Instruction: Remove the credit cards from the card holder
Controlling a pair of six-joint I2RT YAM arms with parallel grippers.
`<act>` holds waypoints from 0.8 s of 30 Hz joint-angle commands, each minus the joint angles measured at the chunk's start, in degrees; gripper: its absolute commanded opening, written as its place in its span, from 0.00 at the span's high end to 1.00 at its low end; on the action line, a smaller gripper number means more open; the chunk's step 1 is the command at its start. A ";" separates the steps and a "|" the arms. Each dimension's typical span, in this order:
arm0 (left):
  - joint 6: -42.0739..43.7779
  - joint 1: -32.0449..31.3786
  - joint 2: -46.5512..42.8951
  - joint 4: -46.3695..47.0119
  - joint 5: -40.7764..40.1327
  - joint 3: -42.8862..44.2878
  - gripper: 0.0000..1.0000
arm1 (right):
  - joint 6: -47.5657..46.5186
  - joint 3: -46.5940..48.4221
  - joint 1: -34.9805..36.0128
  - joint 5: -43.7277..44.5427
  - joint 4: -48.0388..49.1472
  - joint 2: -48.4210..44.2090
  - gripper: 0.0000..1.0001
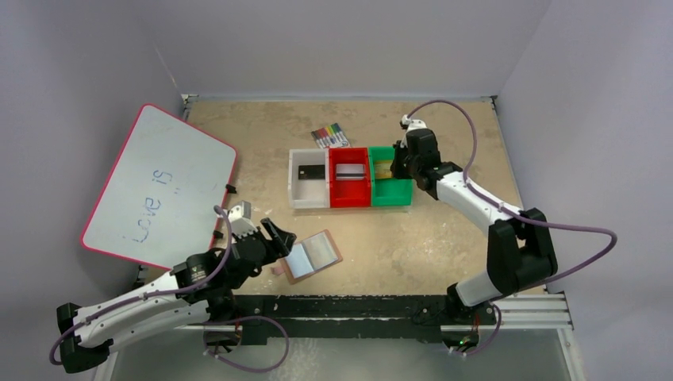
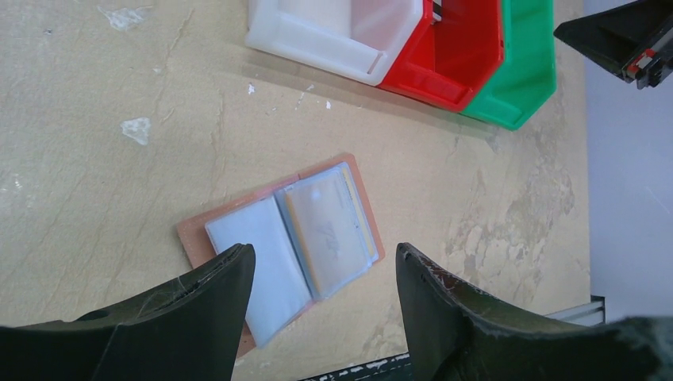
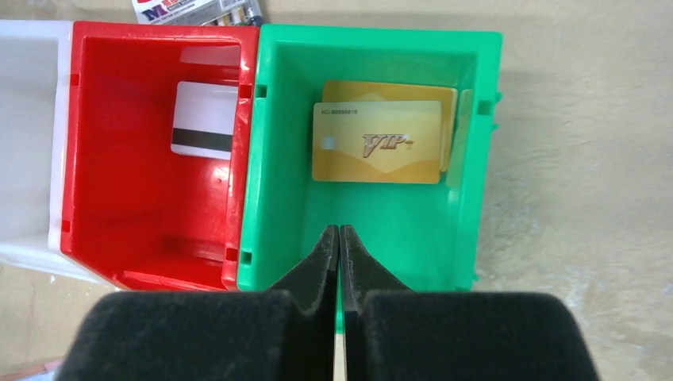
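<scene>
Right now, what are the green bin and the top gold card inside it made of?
Green bin: probably hard plastic, smooth and shiny, with moulded ribs and soft light glints. Top gold card: likely thin plastic with a metallic-looking gold sheen and printed VIP lettering.

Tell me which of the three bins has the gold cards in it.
The green bin, rightmost in the row, holds the gold cards. The red bin holds a striped pale card; the white bin a black card.

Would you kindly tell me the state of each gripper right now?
Left gripper: open, holding nothing.
Right gripper: shut, holding nothing.
</scene>
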 commanded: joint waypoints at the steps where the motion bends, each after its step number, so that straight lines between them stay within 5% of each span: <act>1: -2.05 -0.04 -1.64 -2.01 -3.19 1.34 0.35 | 5.63 0.99 0.12 -5.37 0.46 3.40 1.00; 24: -2.49 -0.04 -2.84 -2.83 -3.65 1.66 0.35 | 4.89 7.47 0.19 0.28 1.29 19.62 1.00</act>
